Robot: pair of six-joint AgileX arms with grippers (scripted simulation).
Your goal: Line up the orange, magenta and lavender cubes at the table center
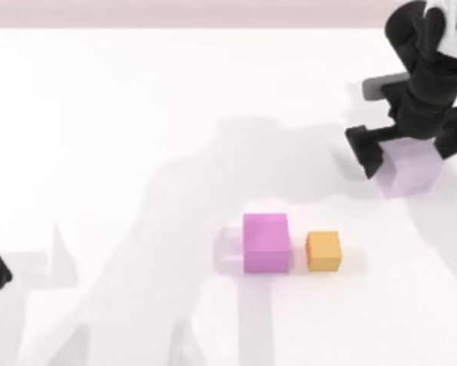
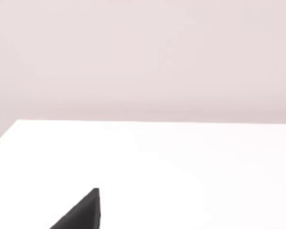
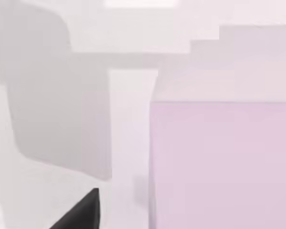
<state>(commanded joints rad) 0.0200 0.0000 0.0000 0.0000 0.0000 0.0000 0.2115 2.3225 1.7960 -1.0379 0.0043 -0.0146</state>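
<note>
While the right gripper (image 1: 400, 149) straddles the half-hidden lavender cube (image 1: 413, 169), whether it grips is unclear.

White tabletop (image 2: 181, 176) fills the lower half, bare and smooth, its far edge running straight across mid-frame, with 1 corner angling down at the side. Above it, a plain pale pinkish backdrop (image 2: 143, 57). 1 dark pointed fingertip of the left gripper (image 2: 83, 213) pokes in at the lower edge. No cubes here.
</note>
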